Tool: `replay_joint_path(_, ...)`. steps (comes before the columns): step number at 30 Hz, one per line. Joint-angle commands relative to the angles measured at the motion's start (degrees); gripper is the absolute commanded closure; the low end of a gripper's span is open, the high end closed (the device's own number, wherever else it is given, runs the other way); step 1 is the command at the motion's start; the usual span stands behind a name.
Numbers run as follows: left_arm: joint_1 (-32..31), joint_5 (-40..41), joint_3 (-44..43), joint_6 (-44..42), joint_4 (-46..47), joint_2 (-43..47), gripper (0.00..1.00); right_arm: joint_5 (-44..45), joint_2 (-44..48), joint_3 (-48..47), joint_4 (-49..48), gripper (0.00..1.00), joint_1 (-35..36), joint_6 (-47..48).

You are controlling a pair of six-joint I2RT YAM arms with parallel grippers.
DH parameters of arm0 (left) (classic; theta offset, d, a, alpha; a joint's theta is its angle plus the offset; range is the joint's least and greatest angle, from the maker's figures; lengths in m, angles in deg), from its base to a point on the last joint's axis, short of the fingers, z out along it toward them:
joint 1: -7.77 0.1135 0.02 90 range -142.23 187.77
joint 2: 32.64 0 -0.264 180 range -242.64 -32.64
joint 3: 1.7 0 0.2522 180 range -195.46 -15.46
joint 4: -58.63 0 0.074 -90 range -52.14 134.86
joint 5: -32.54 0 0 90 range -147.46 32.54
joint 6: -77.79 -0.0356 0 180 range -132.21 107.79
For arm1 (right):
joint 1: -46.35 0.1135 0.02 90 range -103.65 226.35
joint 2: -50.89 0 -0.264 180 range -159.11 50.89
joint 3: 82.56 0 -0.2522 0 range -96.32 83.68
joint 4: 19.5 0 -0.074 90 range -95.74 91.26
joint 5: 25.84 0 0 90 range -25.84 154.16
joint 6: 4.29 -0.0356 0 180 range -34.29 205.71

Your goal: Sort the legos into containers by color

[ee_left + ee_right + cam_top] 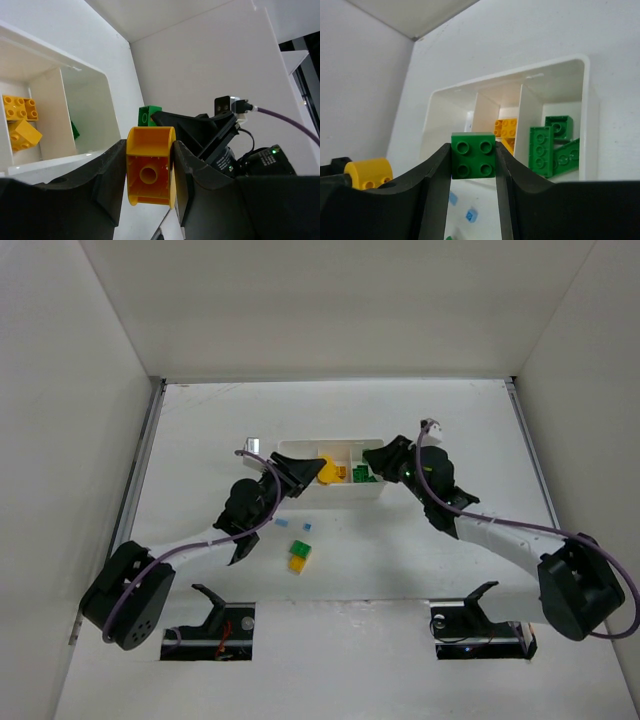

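The white tray [300,446] lies at mid table with three compartments. My left gripper [312,472] is shut on a yellow-orange brick [327,473] over the tray's front wall near the middle compartment; in the left wrist view the brick [150,167] sits between the fingers. My right gripper [373,462] is shut on a green brick [473,155] above the tray's right part. Yellow bricks [506,128] lie in the middle compartment, green bricks [555,142] in the right one. A green-on-yellow stack [299,557] and two tiny light blue bricks [282,526] lie on the table in front of the tray.
The two grippers are close together over the tray; the right gripper's green brick shows in the left wrist view [150,115] just beyond my left fingers. White walls enclose the table on three sides. Two black mounts [215,605] stand at the near edge.
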Motion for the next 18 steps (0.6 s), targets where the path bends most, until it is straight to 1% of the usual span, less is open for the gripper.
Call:
replay_joint_path(1, 0.2, -0.9, -3.9, -2.5, 1.1, -0.9, 0.82, 6.9, -2.8, -5.5, 5.3, 0.66, 0.9, 7.7)
replay_joint_path(2, 0.2, -0.9, -4.4, -3.0, 0.7, -1.2, 0.82, 7.2, -3.6, -5.9, 5.4, 0.63, 0.9, 7.8)
replay_joint_path(5, 0.2, -0.6, -5.5, -4.9, -1.3, -1.7, 0.82, 7.5, -5.2, -6.7, 5.4, 0.46, 0.9, 7.8)
replay_joint_path(8, 0.3, -0.3, -7.2, -6.8, -3.4, -2.7, 0.82, 7.8, -5.7, -7.2, 5.5, 0.38, 0.9, 7.9)
replay_joint_path(11, 0.4, 0.1, -9.2, -9.3, -5.4, -4.0, 0.81, 7.4, -4.6, -6.6, 5.1, 0.37, 0.9, 7.9)
replay_joint_path(14, 0.5, 0.8, -12.3, -12.0, -8.6, -6.1, 0.81, 7.4, -1.5, -4.8, 4.7, 0.38, 0.9, 7.9)
replay_joint_path(18, 0.5, 2.0, -17.9, -17.8, -15.7, -10.6, 0.81, 7.1, 3.9, -1.0, 2.7, 0.45, 0.9, 8.0)
